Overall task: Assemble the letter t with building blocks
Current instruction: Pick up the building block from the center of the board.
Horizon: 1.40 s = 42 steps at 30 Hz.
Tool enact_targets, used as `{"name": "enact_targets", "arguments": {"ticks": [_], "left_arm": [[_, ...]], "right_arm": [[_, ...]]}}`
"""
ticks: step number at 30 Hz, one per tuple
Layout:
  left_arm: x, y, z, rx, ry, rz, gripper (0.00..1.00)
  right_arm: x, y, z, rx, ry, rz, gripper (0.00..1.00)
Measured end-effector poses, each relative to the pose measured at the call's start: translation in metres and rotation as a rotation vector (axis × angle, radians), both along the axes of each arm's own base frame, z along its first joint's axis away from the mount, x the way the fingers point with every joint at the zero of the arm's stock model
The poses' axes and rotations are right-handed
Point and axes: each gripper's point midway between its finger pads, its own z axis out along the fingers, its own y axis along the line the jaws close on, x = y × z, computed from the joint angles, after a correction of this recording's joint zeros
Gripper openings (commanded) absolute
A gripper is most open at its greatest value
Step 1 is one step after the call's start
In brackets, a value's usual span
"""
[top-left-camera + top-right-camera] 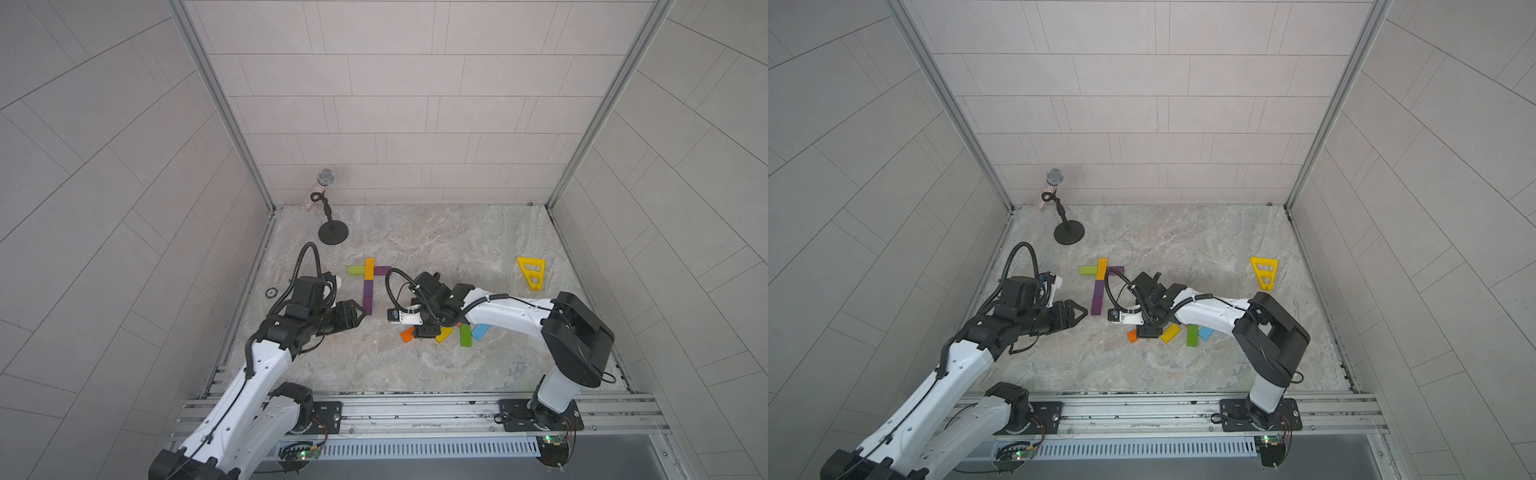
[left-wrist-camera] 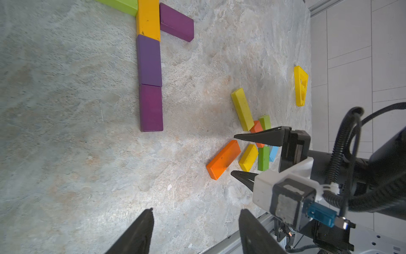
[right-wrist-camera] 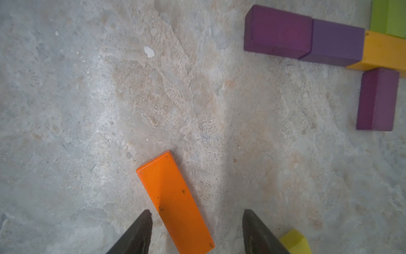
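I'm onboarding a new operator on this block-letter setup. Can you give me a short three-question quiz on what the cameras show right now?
1. True or false: the left gripper is holding a block.
2. Multiple choice: in the right wrist view, what colour is the block that lies between the right gripper fingers? A) orange B) light blue C) purple
3. Short answer: how many purple blocks are visible?

Key
1. False. Its jaws stand apart with nothing between them.
2. A. It is the orange block, and there are gaps on both sides.
3. Three.
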Motion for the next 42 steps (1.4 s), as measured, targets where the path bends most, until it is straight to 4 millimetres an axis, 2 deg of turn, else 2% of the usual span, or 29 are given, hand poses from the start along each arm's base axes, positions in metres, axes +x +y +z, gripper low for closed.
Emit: {"name": "enact_targets", "arguments": {"ticks": [14,19,25,36,42], "left_arm": [[0.008,0.004,0.007,0.011,-0.057,0.025,0.67],[0.009,0.004,0.007,0.010,-0.058,0.026,0.67],[0.009,0.004,0.006,0.011,-0.057,0.027,0.67],[0.009,0.004,0.005,0.013,-0.058,0.030,0.67],[0.010,0.004,0.005,0.016,-0.060,0.030,0.67]], "right_arm": [[-0.018,-0.017,-0.021,-0.073,0.034,0.065,0.62],[-0.011,-0.016,-0.019,-0.078,0.005,0.050,0.62],[-0.001,-0.005,-0.016,-0.070,-0.001,0.052,0.61],[-0.017,-0.006,-0.023,-0.098,0.088,0.106,0.57],[-0.014,-0.004,-0.028,-0.119,0.100,0.105,0.57]]}}
